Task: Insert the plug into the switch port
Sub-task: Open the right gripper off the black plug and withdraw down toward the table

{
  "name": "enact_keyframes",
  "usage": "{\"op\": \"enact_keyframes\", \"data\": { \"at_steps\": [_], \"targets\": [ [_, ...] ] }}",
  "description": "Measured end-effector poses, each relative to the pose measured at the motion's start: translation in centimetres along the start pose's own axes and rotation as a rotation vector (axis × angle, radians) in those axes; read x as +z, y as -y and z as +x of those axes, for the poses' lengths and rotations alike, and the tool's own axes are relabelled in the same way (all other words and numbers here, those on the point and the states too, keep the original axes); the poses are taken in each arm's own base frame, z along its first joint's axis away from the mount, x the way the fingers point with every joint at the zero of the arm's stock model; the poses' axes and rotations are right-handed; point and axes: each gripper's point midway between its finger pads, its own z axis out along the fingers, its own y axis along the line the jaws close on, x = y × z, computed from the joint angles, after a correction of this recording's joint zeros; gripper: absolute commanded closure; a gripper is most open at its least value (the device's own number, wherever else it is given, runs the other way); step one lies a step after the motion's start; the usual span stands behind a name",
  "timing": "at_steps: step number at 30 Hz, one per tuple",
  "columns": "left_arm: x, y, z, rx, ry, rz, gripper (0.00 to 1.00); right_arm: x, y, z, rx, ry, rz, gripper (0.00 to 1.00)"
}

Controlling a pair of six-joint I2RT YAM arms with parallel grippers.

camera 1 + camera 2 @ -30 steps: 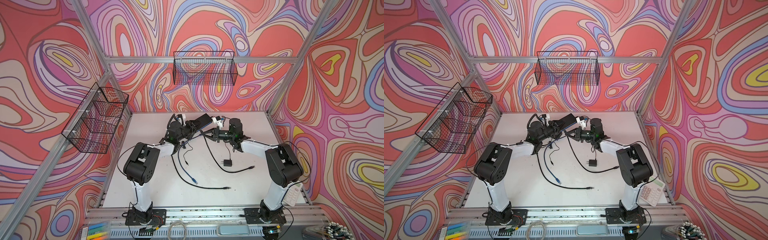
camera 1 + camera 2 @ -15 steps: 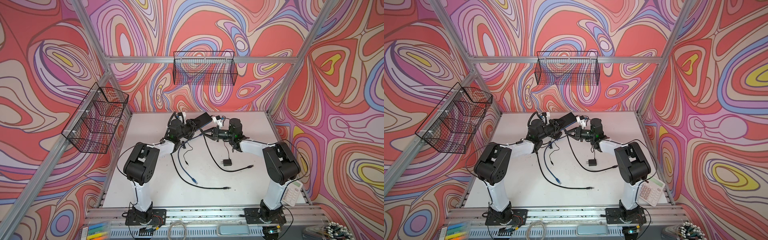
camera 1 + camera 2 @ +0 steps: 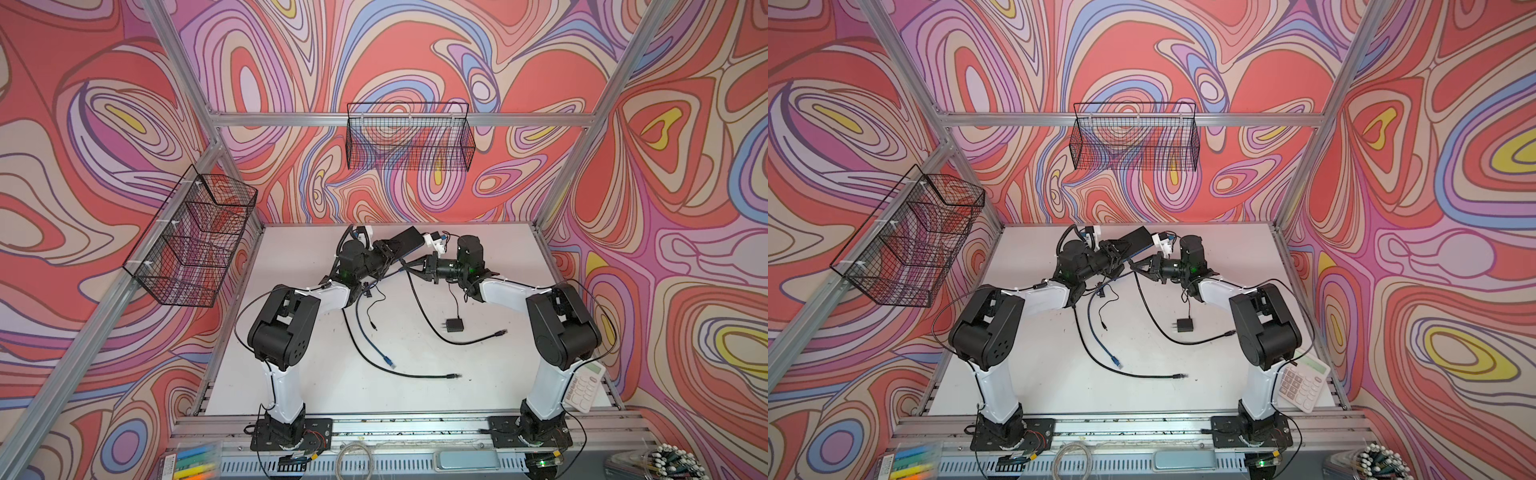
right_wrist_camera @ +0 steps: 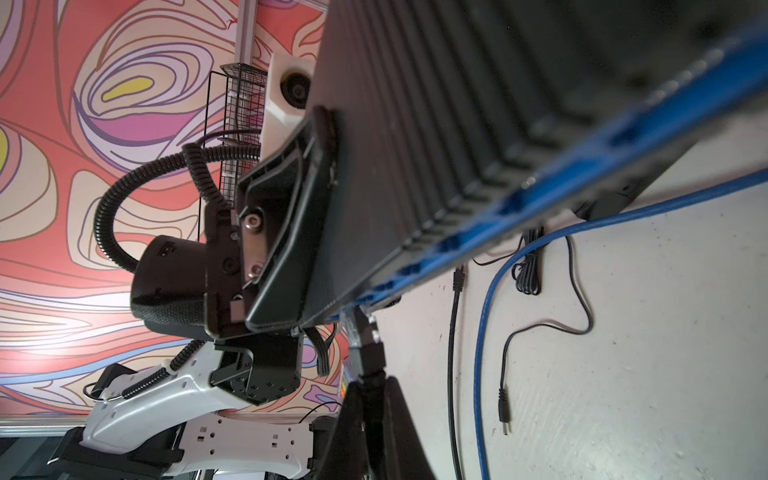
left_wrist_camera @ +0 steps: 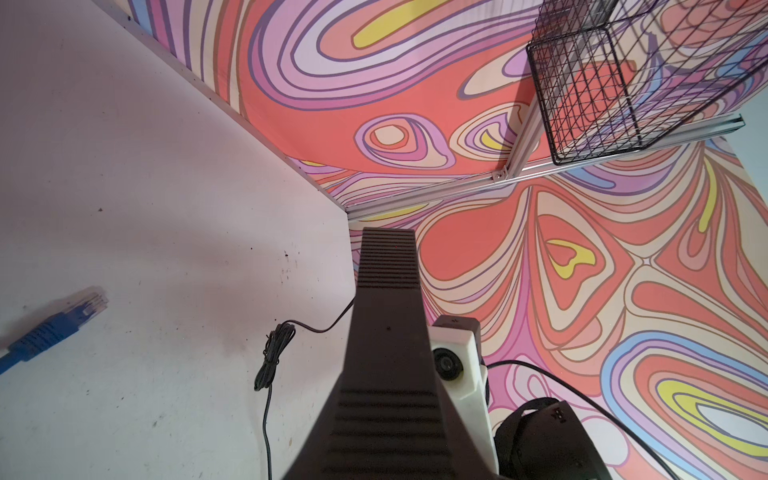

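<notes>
Clearly, in both top views the left gripper [image 3: 386, 254] is closed on the black switch [image 3: 408, 244] and holds it tilted above the table [image 3: 332, 386]. The right gripper [image 3: 409, 268] is closed on the plug [image 3: 402, 271] of a black cable [image 3: 419, 303], right at the lower edge of the switch. In the left wrist view the switch shows edge-on. In the right wrist view the plug touches the end port of the blue port face [image 4: 540, 183]; how deep it sits I cannot tell.

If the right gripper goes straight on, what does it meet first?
Probably the blue port strip of the black ribbed switch; the black plug in the right gripper sits right at it.
</notes>
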Motion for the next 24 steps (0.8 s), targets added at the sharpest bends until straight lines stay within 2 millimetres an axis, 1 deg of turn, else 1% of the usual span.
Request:
{"op": "enact_keyframes", "data": {
  "at_steps": [6, 9, 11, 14, 16, 18, 19, 22, 24],
  "targets": [
    [0.2, 0.2, -0.4, 0.008, 0.017, -0.006, 0.96, 0.0, 0.0, -0.3, -0.004, 0.002, 0.000, 1.00],
    [0.2, -0.3, -0.4, 0.006, 0.015, -0.029, 0.96, 0.0, 0.4, -0.3, -0.007, 0.004, 0.016, 1.00],
    [0.3, -0.8, -0.3, 0.007, 0.006, -0.053, 0.96, -0.1, 0.8, -0.1, -0.004, 0.006, 0.033, 0.98],
    [0.4, -1.4, 0.2, 0.015, -0.030, -0.091, 0.97, -0.4, 1.3, 0.5, -0.014, 0.026, 0.065, 0.92],
    [0.5, -1.7, 0.9, 0.014, -0.068, -0.112, 0.97, -0.7, 1.6, 1.2, -0.021, 0.041, 0.086, 0.89],
    [0.8, -2.0, 1.7, 0.011, -0.109, -0.121, 0.97, -1.1, 2.0, 1.8, -0.029, 0.061, 0.110, 0.83],
    [1.0, -2.1, 2.4, 0.005, -0.140, -0.121, 0.97, -1.3, 2.2, 2.0, -0.039, 0.075, 0.121, 0.80],
    [1.9, -2.5, 5.4, -0.009, -0.242, -0.120, 0.97, -1.5, 2.8, 2.8, -0.067, 0.096, 0.149, 0.69],
    [2.3, -3.0, 6.7, -0.017, -0.285, -0.132, 0.97, -1.9, 3.3, 3.6, -0.072, 0.097, 0.166, 0.62]
  ]
}}
